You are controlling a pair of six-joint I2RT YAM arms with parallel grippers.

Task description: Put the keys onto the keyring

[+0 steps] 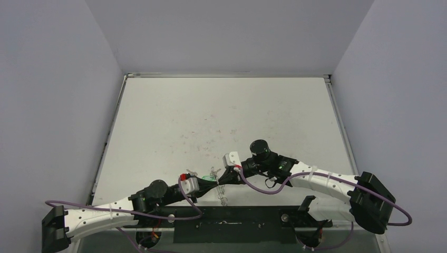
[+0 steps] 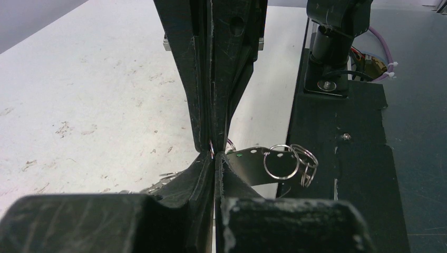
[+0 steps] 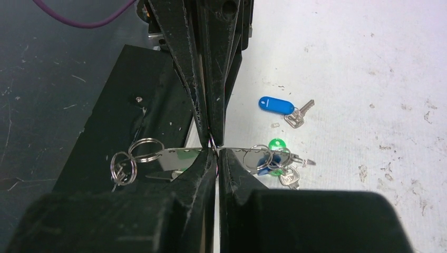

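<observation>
Each arm has white moulded link shells (image 1: 100, 215) joined by round black motor housings (image 1: 156, 190), with a thin purple cable (image 3: 87, 24) running along it, held by white zip ties. The scuffed black plastic fingers (image 2: 179, 211) taper to narrow tips. Both arms are bolted to a flat black base plate (image 1: 237, 224) dotted with small silver screws (image 2: 346, 136), and a small green light (image 1: 281, 166) glows on the right wrist.

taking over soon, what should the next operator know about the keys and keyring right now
The left gripper is shut on the keyring.
The right gripper is shut on it too, tip to tip with the left.
The green-tagged key lies loose on the table behind the keyring.
The blue-tagged key lies loose on the table, apart from the ring.
Left: thread those keys on.
</observation>
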